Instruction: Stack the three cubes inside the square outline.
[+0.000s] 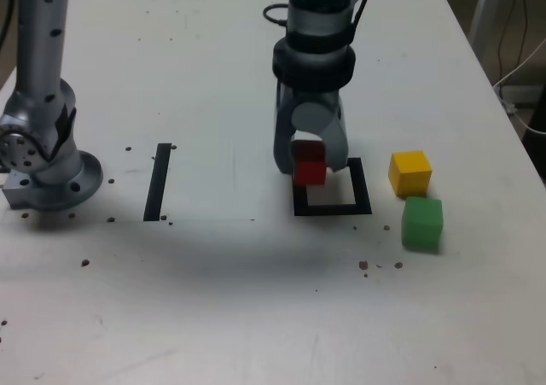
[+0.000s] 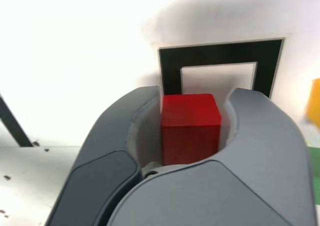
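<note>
Hovering near square outline (image 1: 362, 184) | gripper (image 1: 310, 165) clamped on red cube (image 1: 310, 163) | arm (image 1: 317, 43) reaching downward

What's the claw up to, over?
Gripper closed on red cube, held above the table. Square outline nearby, no cube inside. Yellow, green cubes beside it.

The grey pincer (image 2: 195, 128) is formed of smooth, curved pieces edged by thin dark seams. Darker bands are seen around the grey arm (image 1: 314, 56), with a thin black cable (image 1: 275, 14) looped beside it.
</note>
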Controlling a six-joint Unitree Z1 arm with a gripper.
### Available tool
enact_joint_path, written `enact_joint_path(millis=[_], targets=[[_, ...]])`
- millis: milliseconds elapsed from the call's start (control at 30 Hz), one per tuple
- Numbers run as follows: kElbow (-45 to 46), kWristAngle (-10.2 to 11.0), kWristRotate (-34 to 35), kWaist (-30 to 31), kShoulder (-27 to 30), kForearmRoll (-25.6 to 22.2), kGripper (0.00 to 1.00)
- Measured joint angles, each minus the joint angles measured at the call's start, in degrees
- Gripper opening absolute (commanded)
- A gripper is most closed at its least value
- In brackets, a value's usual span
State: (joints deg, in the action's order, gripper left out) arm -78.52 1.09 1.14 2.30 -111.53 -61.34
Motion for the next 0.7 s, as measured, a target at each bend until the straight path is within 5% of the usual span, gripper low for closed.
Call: enact_joint_path(millis=[700], targets=[[-1.02,0.22,2.12,0.42,-2.07,3.1,0.26]])
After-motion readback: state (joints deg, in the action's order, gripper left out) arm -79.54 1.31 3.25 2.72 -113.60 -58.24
